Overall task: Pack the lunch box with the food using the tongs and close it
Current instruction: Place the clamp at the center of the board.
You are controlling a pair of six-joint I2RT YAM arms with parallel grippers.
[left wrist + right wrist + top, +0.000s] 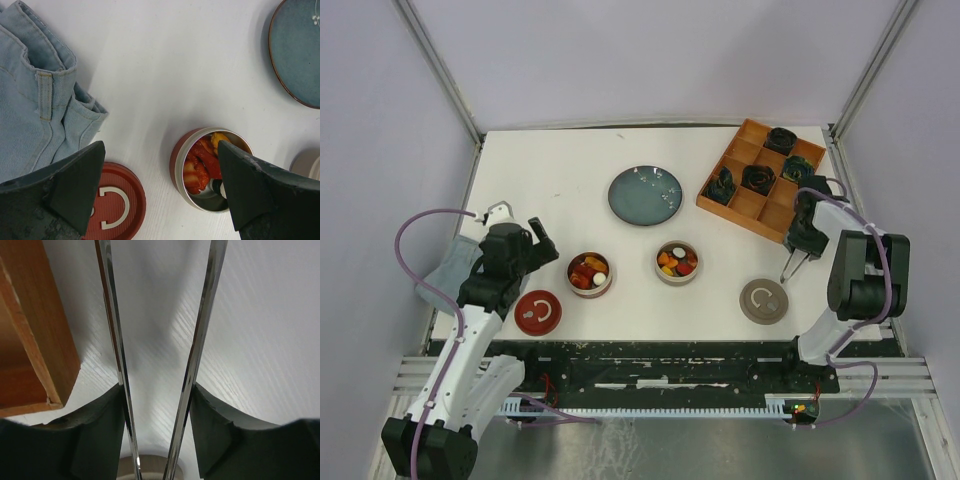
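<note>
Right pincer point(157, 390) clamps tongs point(114, 340), which slant toward grey lid point(763, 301).

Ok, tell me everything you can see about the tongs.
The tongs are thin, shiny silver metal, two straight arms standing apart. The right gripper clasps them, a finger pressing each arm from outside. They point down toward the white table, beside the wooden tray corner, near the grey lid. Nothing is held between the arms.
</note>
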